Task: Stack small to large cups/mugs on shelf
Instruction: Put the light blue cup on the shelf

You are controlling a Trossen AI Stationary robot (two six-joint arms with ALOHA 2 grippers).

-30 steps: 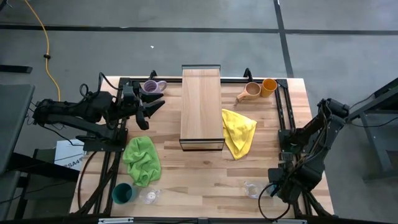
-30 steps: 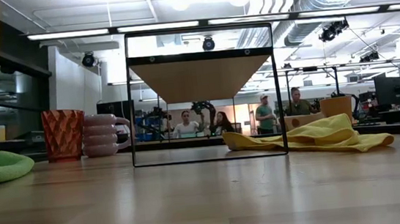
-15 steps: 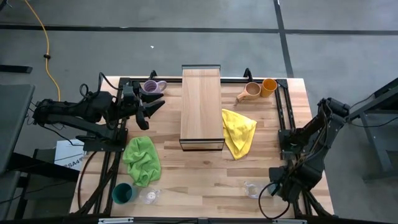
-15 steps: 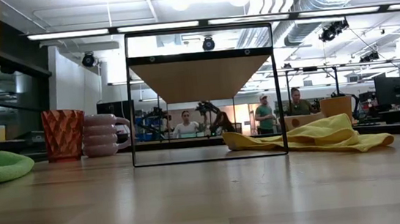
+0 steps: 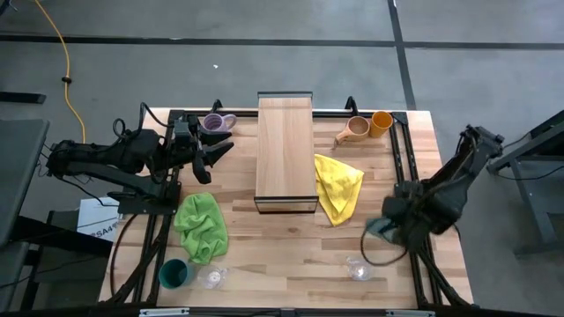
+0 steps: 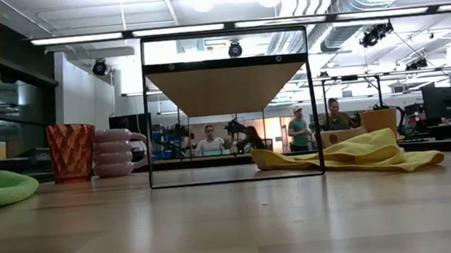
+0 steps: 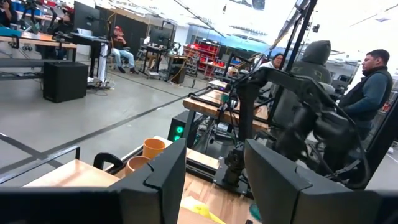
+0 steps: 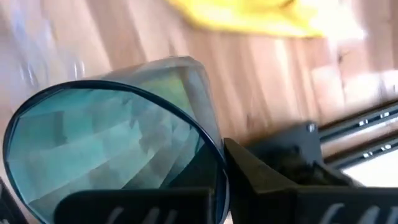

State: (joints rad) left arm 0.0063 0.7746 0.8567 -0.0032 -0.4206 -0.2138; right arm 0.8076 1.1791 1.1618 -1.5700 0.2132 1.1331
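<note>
Above the wooden table [image 5: 291,246], teal tumbler [image 8: 118,149] tilted, pinched in right gripper [image 5: 381,227].

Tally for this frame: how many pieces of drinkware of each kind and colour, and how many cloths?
Teal tumblers: 2
Amber tumbler: 1
Orange cup: 1
Handled mugs, lavender and tan: 2
Clear glasses: 2
Cloths, green and yellow: 2
Total: 10
</note>
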